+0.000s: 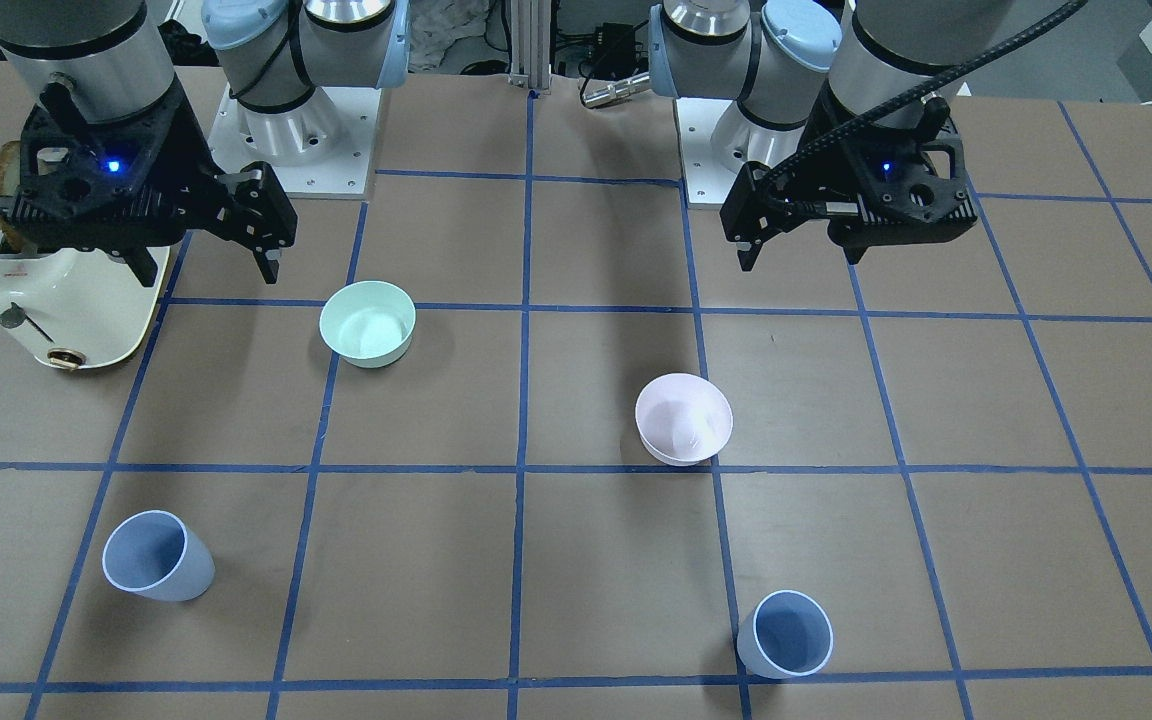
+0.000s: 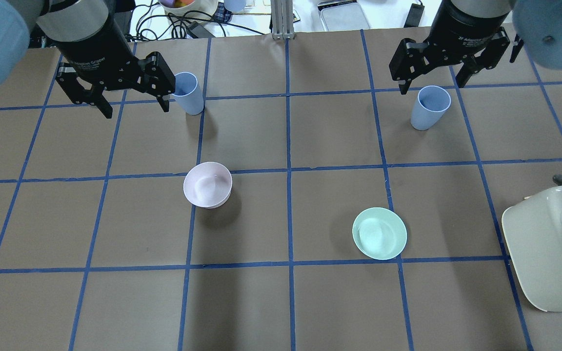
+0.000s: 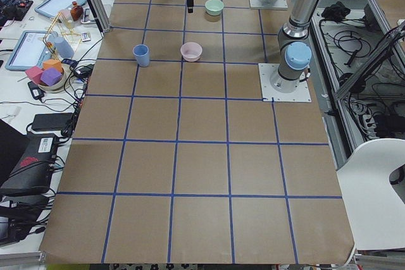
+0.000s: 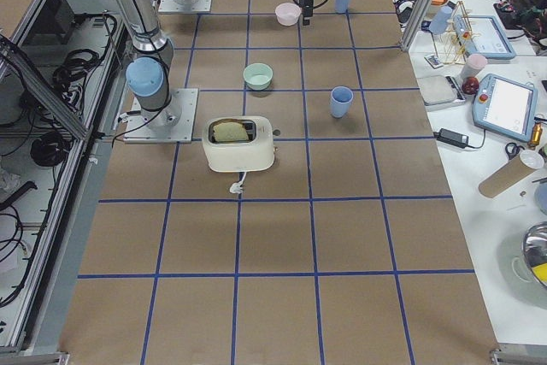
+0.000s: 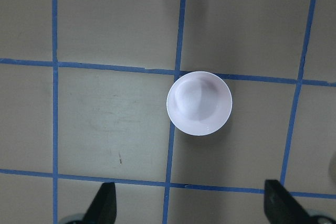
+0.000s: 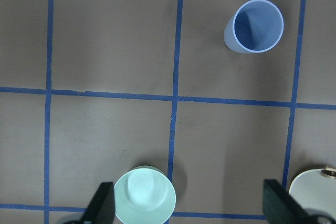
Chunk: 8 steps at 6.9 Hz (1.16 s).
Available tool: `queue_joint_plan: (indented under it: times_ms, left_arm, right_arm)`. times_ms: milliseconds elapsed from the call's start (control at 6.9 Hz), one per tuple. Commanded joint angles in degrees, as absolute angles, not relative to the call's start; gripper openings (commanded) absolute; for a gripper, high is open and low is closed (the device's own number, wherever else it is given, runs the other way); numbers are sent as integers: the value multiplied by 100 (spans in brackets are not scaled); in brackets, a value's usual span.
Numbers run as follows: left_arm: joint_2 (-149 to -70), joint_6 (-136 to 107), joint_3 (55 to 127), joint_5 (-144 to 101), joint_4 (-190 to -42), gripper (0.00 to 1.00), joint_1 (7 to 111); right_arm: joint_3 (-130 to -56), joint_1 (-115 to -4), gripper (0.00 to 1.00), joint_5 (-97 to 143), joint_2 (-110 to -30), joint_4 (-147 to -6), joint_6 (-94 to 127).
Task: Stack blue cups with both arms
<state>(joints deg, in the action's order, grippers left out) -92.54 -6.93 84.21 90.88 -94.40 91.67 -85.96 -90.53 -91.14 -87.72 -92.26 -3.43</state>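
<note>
Two pale-blue cups stand upright and apart near the table's far edge. One cup (image 2: pixel 188 92) (image 1: pixel 786 634) is on my left side. The other cup (image 2: pixel 430 107) (image 1: pixel 158 556) (image 6: pixel 254 26) is on my right side. My left gripper (image 2: pixel 132 103) (image 1: pixel 796 250) (image 5: pixel 191 208) is open and empty, high over the table, looking down on the pink bowl. My right gripper (image 2: pixel 431 82) (image 1: pixel 206 265) (image 6: pixel 191 208) is open and empty, high over the table, with the right-side cup and the green bowl below it. Neither gripper touches a cup.
A pale pink bowl (image 2: pixel 208 184) (image 5: pixel 199 103) stands left of centre. A mint-green bowl (image 2: pixel 379 233) (image 6: pixel 144 195) stands right of centre. A cream toaster (image 2: pixel 549 248) (image 1: pixel 56 290) holding toast sits at my right, near the right arm's base. Cluttered benches lie beyond the far edge.
</note>
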Motion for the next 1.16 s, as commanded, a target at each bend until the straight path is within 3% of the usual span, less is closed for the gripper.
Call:
queue_joint_plan:
  times_ms: [0, 435, 1014]
  left_arm:
    - [-9264, -694, 8411, 9079, -9439, 100, 9167]
    - [-9762, -764, 7966, 9009, -9439, 100, 9062]
    - [-12202, -659, 7023, 9018, -7259, 100, 9062]
  right_arm:
    - [-8596, -9044, 100, -9114, -8771, -9229, -343]
    - [-8596, -9053, 100, -9088, -8789, -9220, -343]
    - [-8798, -9009, 100, -9062, -8789, -9290, -334]
